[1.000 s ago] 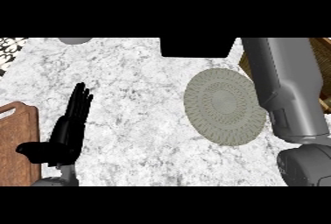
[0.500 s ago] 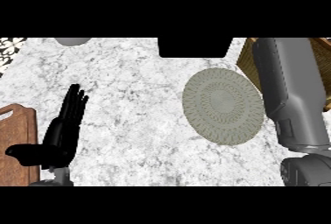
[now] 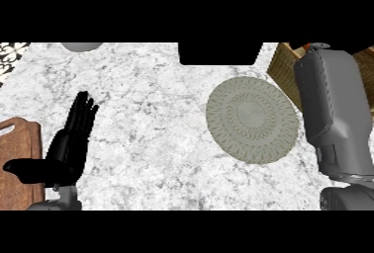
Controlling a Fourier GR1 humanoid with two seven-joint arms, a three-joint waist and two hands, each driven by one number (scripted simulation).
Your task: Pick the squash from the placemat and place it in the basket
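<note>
The round grey-green placemat (image 3: 252, 118) lies right of centre on the marble counter with nothing on it. The wooden basket (image 3: 280, 66) shows at the top right, mostly hidden behind my right forearm (image 3: 332, 108). That forearm reaches up over the basket to the view's top edge, and its hand is mostly out of sight. A small orange bit (image 3: 318, 45) peeks above the forearm's end; I cannot tell if it is the squash. My left hand (image 3: 70, 143) rests open at the lower left, fingers pointing up, holding nothing.
A brown wooden cutting board (image 3: 18, 163) lies at the left edge beside my left hand. A black block (image 3: 219, 53) sits at the top centre, and a grey rounded object (image 3: 80, 46) at the top left. White marble counter (image 3: 146, 113) spreads between the hands.
My right forearm has shifted slightly to the right, baring a little more of the basket. The left hand has barely moved.
</note>
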